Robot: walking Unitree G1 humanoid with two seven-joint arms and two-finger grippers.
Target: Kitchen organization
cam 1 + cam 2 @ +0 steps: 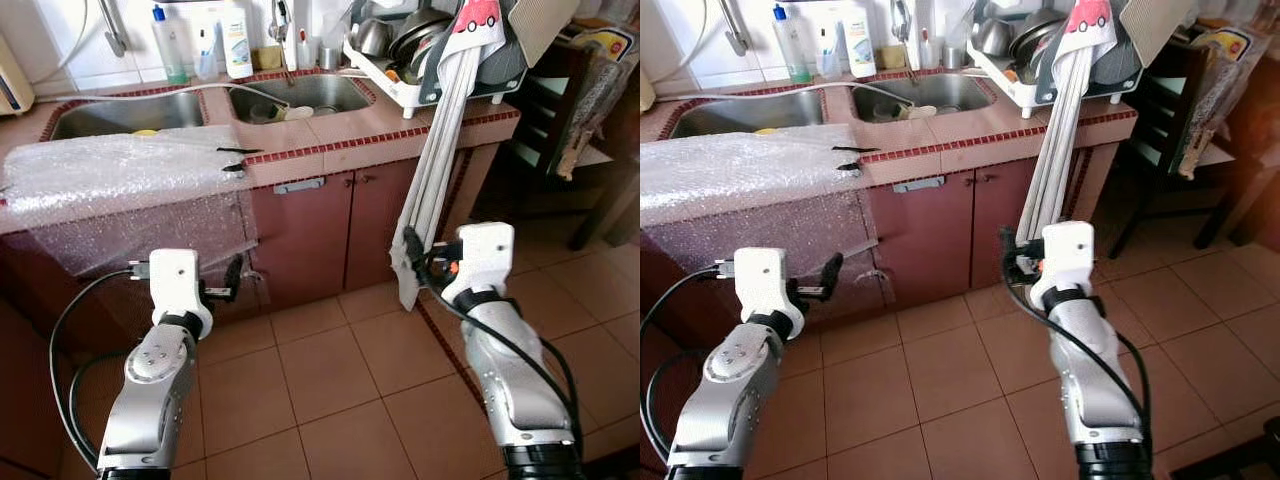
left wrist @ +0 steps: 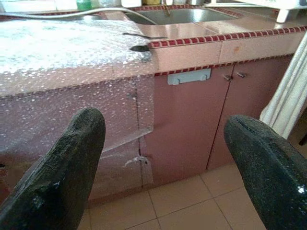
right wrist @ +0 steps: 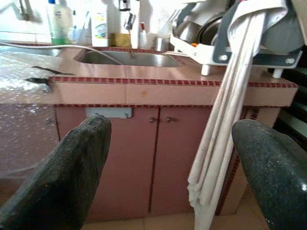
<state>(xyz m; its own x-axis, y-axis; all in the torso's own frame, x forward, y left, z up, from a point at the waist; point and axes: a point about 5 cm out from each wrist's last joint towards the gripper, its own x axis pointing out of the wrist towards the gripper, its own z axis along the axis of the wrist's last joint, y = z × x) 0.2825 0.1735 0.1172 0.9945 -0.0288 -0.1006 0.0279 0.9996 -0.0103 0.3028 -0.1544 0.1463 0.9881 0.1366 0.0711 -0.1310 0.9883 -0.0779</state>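
Left gripper (image 2: 158, 163) and right gripper (image 3: 172, 167), fingers spread, face the counter (image 1: 400, 125). A white towel (image 1: 430, 200) hangs from the dish rack (image 1: 400, 90); bubble wrap (image 1: 120, 170) covers the counter's left. Bottle labels (image 1: 237, 40) unreadable.

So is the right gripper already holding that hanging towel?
No: in the right wrist view the towel hangs from the dish rack ahead, with the right gripper open and empty.

Both head eyes look down and forward from above at the counter (image 1: 330, 135) and tiled floor (image 1: 330, 380). Each wrist camera faces the cabinet doors (image 3: 153, 158) from low, nearer, sharing them.
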